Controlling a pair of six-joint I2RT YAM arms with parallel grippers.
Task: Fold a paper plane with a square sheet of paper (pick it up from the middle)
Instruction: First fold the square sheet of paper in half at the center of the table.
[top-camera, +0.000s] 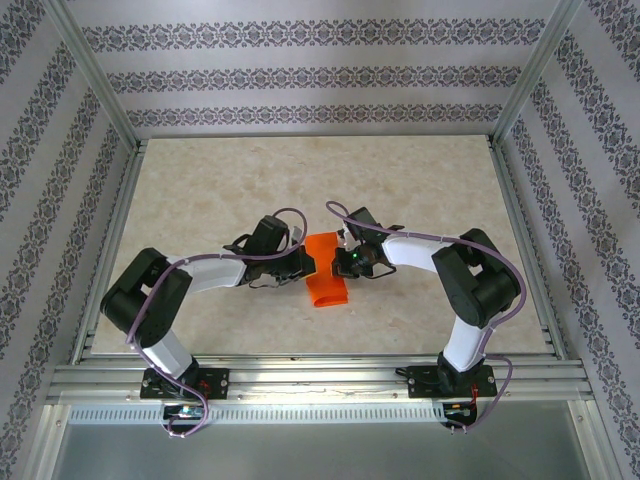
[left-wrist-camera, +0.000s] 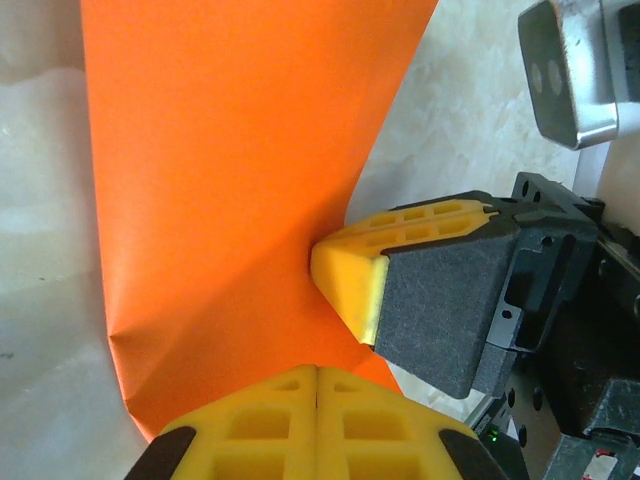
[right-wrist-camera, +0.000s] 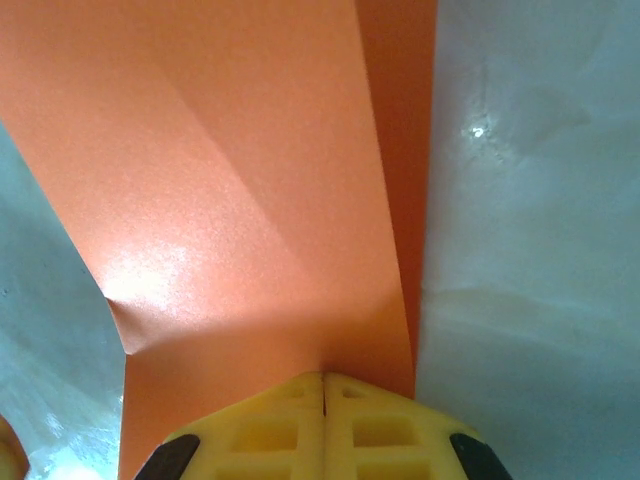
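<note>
Both jaws are shut tight on the paper (top-camera: 325, 272) at mid-table, and the folding is judged begun but far from finished.
The left gripper (left-wrist-camera: 317, 375) is seen with its yellow pads pressed together over the left long edge of the paper. The right gripper (right-wrist-camera: 323, 385) is likewise clamped on an edge with no gap between its pads, and the two are set nose to nose, just beside each other. Between them the paper is held as a narrow doubled strip, not a flat square. A diagonal crease and a lengthwise overlap are shown from the right wrist, so a first fold or two is judged made. No pointed nose and no wings are to be seen, so the dart shape is left to be done. The strip is found at the middle of the table (top-camera: 200, 190); whether it is lifted clear cannot be told.
</note>
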